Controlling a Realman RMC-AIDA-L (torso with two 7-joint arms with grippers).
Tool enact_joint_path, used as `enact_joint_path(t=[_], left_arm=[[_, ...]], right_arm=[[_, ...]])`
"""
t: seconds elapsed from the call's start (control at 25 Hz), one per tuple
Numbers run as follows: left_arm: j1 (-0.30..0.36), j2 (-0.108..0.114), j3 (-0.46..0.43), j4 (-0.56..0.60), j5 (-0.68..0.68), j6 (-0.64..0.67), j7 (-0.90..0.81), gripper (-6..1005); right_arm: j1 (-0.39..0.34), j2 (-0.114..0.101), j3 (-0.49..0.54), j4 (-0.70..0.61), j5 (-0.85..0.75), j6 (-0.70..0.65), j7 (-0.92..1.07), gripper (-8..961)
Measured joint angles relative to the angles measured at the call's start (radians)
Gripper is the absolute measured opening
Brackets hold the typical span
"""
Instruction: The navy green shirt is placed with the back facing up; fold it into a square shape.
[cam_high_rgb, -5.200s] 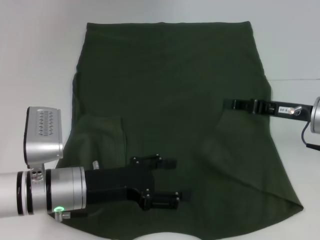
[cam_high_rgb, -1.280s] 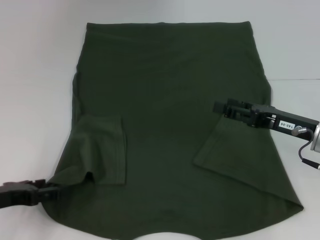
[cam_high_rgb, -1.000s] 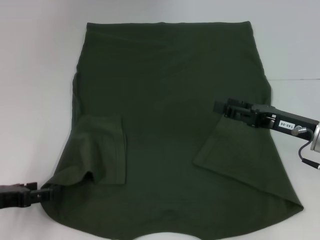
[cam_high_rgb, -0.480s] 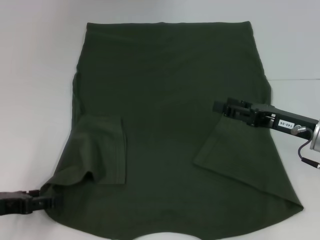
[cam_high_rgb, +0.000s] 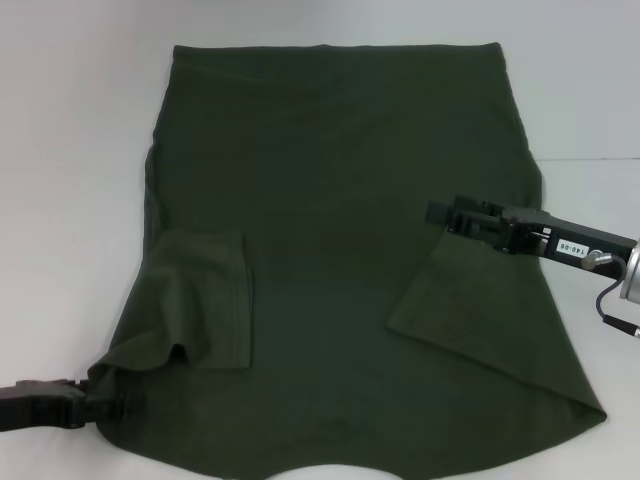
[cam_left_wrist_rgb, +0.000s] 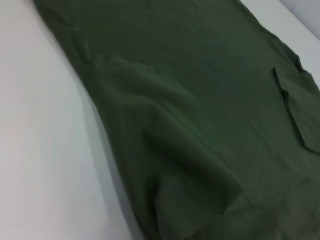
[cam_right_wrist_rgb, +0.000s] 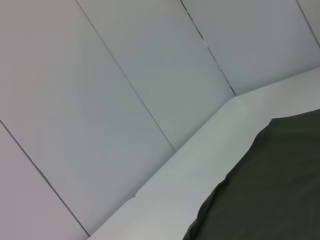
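Navy green shirt (cam_high_rgb: 340, 260) lies spread flat on the white surface (cam_high_rgb: 70, 150), plain side up, taking up most of the head view. Its straight hem runs along the far edge, and the body widens toward the near edge, where a shallow curved notch shows at the middle. Both short sleeves are folded inward onto the body: the left sleeve (cam_high_rgb: 200, 300) forms a rough rectangle with a puckered lower edge, and the right sleeve (cam_high_rgb: 470, 305) forms a slanted flap whose pointed top sits at the right gripper.

The left gripper (cam_high_rgb: 118, 407) reaches in low from the near left corner of the head view, its fingers at the shirt's near left edge, just below the folded left sleeve. I cannot tell whether they are spread or pinch the cloth. The left wrist view shows the shirt's left edge and rumpled sleeve fold up close against the surface, with none of that arm's fingers in sight.

The right gripper (cam_high_rgb: 440, 213) comes in from the right, held over the shirt's right side with its fingers at the top corner of the folded right sleeve. Whether they are spread or pinching the fabric I cannot tell. The right wrist view shows a wall of pale panels (cam_right_wrist_rgb: 125, 90), the surface and one dark edge of the shirt.
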Motion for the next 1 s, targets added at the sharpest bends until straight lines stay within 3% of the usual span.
enact_joint_path(t=[0.24, 0.76, 1.0], left_arm=[[-0.007, 0.000, -0.004, -0.001, -0.007, -0.019, -0.006, 883], [-0.013, 0.001, 0.004, -0.002, 0.000, -0.043, -0.031, 480], [-0.013, 0.001, 0.005, -0.001, 0.002, -0.043, -0.031, 228]], right_arm=[[-0.003, 0.000, 0.000, 0.000, 0.011, -0.005, 0.000, 793], [-0.009, 0.000, 0.000, 0.000, 0.012, -0.009, 0.000, 793], [-0.015, -0.001, 0.000, -0.005, 0.012, -0.011, 0.000, 793]])
